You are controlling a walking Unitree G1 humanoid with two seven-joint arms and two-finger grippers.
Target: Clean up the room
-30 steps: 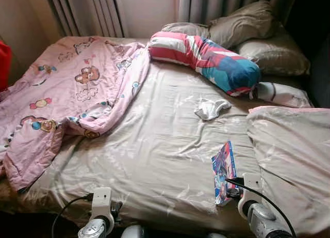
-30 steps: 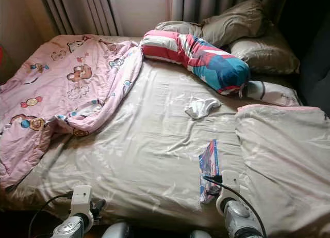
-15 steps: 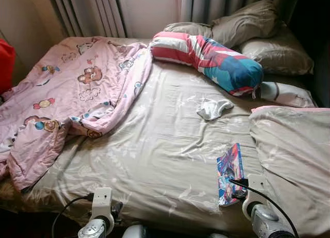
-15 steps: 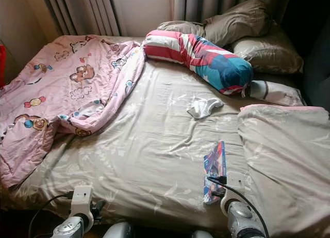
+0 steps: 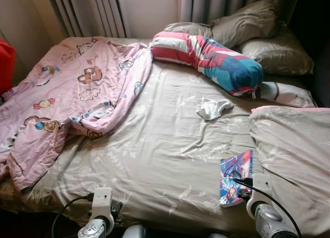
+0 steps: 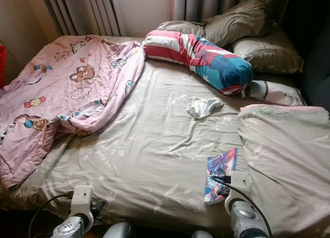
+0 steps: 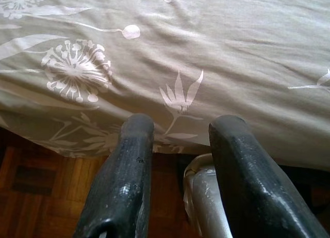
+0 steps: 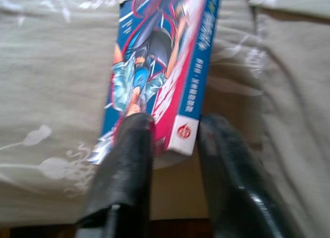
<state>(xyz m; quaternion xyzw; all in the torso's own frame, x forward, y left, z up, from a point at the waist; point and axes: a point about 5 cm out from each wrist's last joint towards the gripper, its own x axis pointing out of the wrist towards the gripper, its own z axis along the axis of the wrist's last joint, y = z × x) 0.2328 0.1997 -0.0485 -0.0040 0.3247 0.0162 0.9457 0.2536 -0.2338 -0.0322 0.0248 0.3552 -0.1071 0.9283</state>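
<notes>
While the left gripper (image 7: 175,140) hangs with its fingers (image 7: 126,171) spread over the near edge of the bed (image 5: 154,145), the right gripper (image 8: 172,140) holds the comic book (image 8: 160,73). Its fingers (image 8: 126,160) grip it, one over the book's cover, the other just beside its spine corner. Far beyond them, a white sock (image 5: 212,109) lies before the striped bolster (image 5: 211,60).

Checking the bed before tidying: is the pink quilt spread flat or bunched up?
Bunched up: the pink quilt lies rumpled on one side, the bed sheet bare.
</notes>
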